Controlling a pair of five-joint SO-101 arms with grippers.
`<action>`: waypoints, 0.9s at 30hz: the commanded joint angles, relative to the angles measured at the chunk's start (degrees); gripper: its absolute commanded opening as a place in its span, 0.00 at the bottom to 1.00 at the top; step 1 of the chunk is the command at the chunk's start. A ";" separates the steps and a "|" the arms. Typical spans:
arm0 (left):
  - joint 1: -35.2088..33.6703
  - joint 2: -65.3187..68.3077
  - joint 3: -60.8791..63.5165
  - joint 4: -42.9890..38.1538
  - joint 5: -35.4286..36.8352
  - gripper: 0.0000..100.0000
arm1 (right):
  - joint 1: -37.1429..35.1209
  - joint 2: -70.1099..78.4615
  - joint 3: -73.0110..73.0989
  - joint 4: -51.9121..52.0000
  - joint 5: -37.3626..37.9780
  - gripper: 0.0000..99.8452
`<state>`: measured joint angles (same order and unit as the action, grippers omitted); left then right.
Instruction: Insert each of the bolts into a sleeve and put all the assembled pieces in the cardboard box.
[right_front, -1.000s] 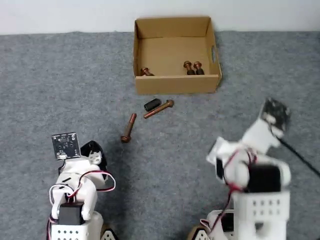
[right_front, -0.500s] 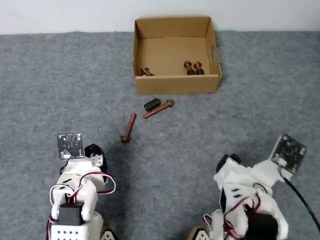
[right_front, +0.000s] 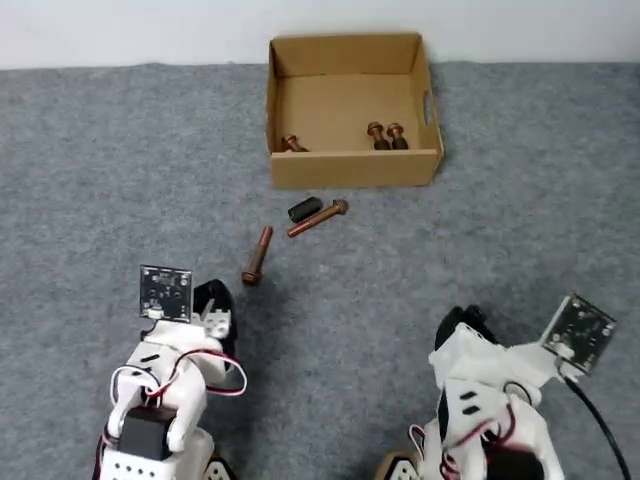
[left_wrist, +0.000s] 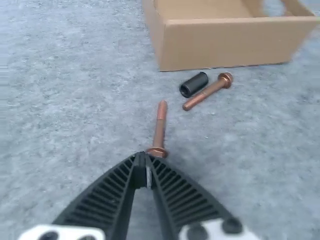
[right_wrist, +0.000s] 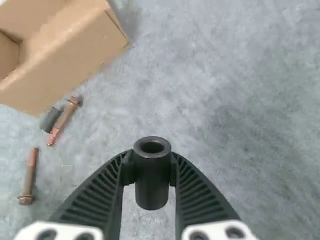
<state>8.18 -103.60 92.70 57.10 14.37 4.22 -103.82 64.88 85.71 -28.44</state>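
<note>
Gripping a black sleeve (right_wrist: 151, 187), R gripper (right_wrist: 150, 161) has its fingers parted just the sleeve's width, one pad on each side, near the tips. Sleeve's long axis runs across the squeeze, roughly along the fingers, w/ an open bore end showing at the tip end. In high view R gripper (right_front: 465, 325) is over grey carpet (right_front: 520, 180), well apart from the loose parts. L gripper (left_wrist: 144, 162) is fully closed, fingertips meeting, nothing btwn them. Just ahead of its tips, but well below them, lies a bolt (left_wrist: 160, 127): flat on the carpet, head toward the gripper, shank pointing straight away, long axis in line w/ the fingers. High view has L gripper (right_front: 215, 305) just behind that bolt's head. Farther out, ahead and off toward the R arm's side, a 2nd bolt (left_wrist: 205, 93) lies flat on a diagonal, head at the far end. A loose sleeve (left_wrist: 193, 84) lies beside its shank, approx parallel, close or touching, can't tell which. Beyond both sits the cardboard box (left_wrist: 225, 42), open top, near wall facing the grippers. Inside, seen from above, are 3 bolt pieces along the near wall: an upright pair (right_front: 378, 136), heads up, side by side toward the R-arm end, and a lone piece (right_front: 292, 144) lying in the opposite near corner. Whether those 3 carry sleeves can't be told.
</note>
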 joint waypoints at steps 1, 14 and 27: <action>0.88 -0.35 -3.03 -1.32 -0.97 0.01 | 0.75 -0.04 -0.44 -1.36 0.26 0.01; 1.32 24.26 -23.69 -1.05 -0.97 0.01 | 0.75 -0.04 -0.26 -1.36 0.26 0.01; 1.41 76.84 -63.43 -0.97 -3.52 0.01 | 0.75 -0.04 0.09 -1.36 0.26 0.01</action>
<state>9.14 -35.56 38.29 57.10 13.49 4.40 -103.91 65.32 85.71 -28.44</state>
